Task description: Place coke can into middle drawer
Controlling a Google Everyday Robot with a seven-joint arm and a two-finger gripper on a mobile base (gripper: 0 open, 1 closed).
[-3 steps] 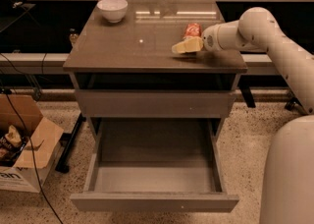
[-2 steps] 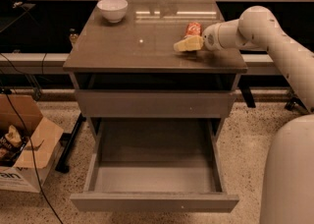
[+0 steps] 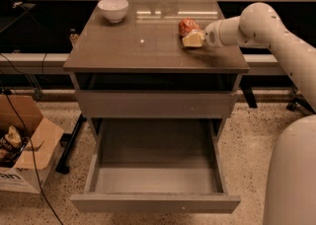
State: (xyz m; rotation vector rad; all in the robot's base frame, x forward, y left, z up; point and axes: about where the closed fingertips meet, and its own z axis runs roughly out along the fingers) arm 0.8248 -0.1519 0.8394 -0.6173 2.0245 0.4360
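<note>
The coke can [image 3: 187, 25] is red and sits on the cabinet top [image 3: 148, 46] near its right back part. My gripper [image 3: 193, 39] reaches in from the right, low over the top, with its cream tip right in front of the can and touching or nearly touching it. The middle drawer [image 3: 155, 203] is pulled far out below, and its grey tray holds nothing. The closed drawer front [image 3: 155, 103] is above it.
A white bowl [image 3: 113, 9] stands at the back left of the cabinet top. An open cardboard box [image 3: 22, 145] with cables sits on the floor at the left. My white arm [image 3: 276, 36] and base [image 3: 294, 174] fill the right side.
My gripper has moved a little back and to the right, closer to the coke can. The can has shifted a little to the left; the bowl and drawer have not moved.
</note>
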